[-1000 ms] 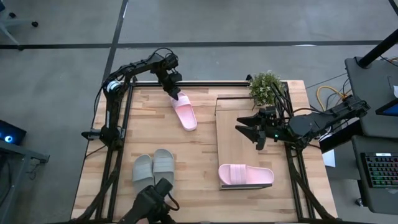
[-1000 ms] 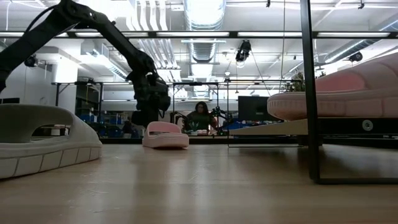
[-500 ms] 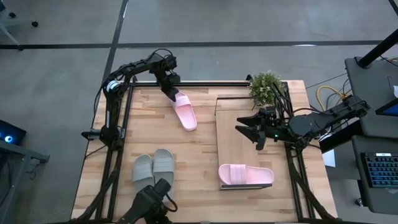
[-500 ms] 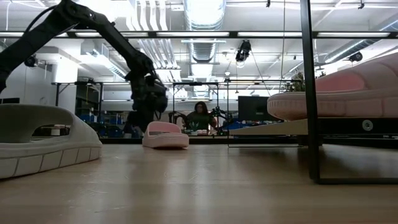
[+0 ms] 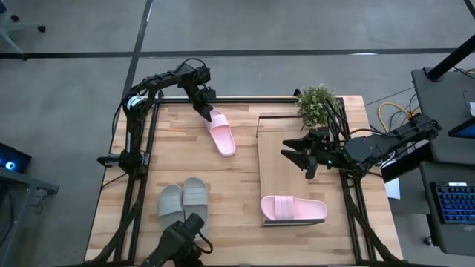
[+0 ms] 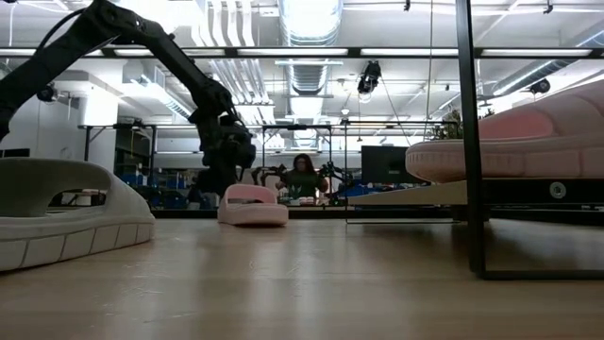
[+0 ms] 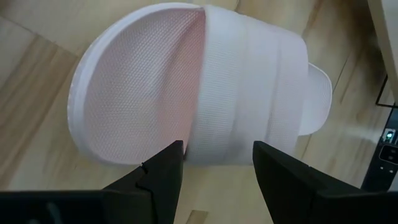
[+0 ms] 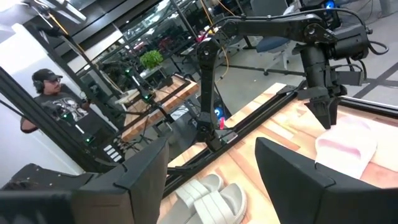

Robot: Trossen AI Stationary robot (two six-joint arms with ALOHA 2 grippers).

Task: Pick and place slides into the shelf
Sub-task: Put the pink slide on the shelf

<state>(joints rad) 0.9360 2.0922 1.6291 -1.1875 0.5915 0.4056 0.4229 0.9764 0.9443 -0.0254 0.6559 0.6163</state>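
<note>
Between the earlier high view and this one, only the left gripper (image 5: 207,113) has shifted: it has moved slightly to the left and now sits at the far end of the loose pink slide (image 5: 221,133), which has itself nudged a little. In the left wrist view its fingers stand apart, one on each side of the slide's near edge by the strap, not yet clamped on it. In the low view the gripper (image 6: 226,185) hangs just behind that slide (image 6: 252,204). This reads as alignment for a grasp, so the pick of the second pink slide appears imminent rather than done.

The right gripper (image 5: 297,153) hovers above the middle of the shelf (image 5: 278,167), fingers apart and holding nothing, unchanged over the last second.

Count of slides: four. One pink slide on shelf (image 5: 293,208), lying crosswise at the shelf's near end. One loose pink slide on the tabletop, near the far edge, left of the shelf. Two grey-green slides (image 5: 182,202), side by side and touching, on the tabletop's near left part, well apart from the shelf.

Count of other items: one shelf, along the table's right side; one potted plant (image 5: 315,103) at the shelf's far corner. By this tally one of four slides is placed and three remain.
</note>
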